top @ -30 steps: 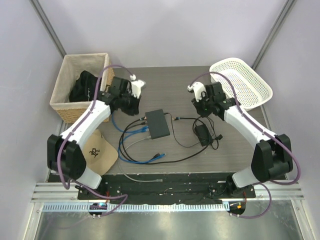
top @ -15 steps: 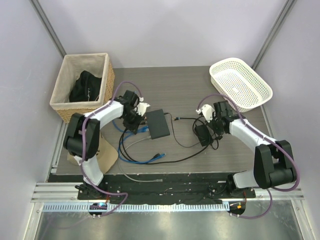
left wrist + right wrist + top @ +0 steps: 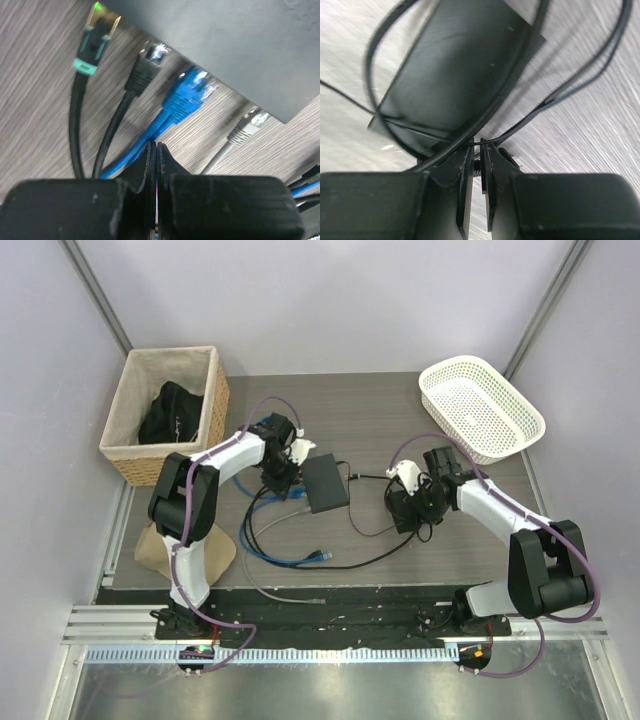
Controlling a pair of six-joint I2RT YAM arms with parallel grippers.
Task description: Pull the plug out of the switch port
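Left fingers (image 3: 144,167) shut, blue plug (image 3: 187,92) in switch port (image 3: 206,80) just ahead; right fingers (image 3: 462,170) near-closed, grip unclear

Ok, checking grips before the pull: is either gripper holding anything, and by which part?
Left gripper: shut on nothing. Right gripper: a thin black cord crosses its tips; grip cannot be told.
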